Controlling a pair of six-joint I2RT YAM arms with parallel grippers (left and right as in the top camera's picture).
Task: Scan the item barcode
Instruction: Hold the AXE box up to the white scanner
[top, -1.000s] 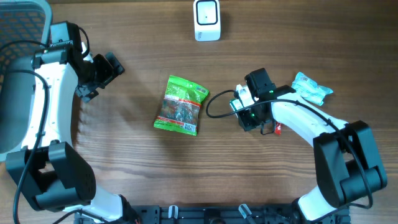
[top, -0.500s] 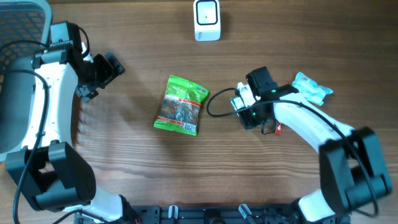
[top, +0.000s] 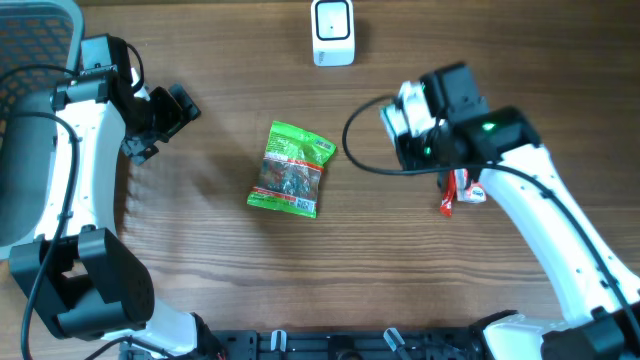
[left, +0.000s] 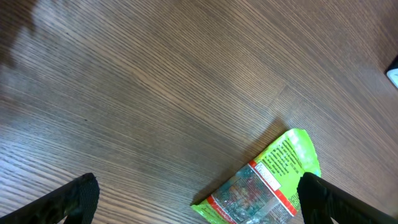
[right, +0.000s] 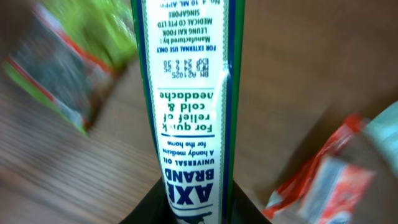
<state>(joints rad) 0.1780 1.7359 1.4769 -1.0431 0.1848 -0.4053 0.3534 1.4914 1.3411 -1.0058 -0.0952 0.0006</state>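
Wooden table: carries everything below
Left gripper: near the left edge, fingers spread wide, nothing between them
Right gripper: right of centre, pinching the medicated oil box, white with green edges, printed face toward the wrist camera
Green snack bag: flat at the centre
White scanner: middle of the far edge
Red-orange sachet: partly under the right arm

The table is matt, fine-grained wood, the green pouch shiny crinkled plastic film, and the white printed carton smooth card with a slight gloss.
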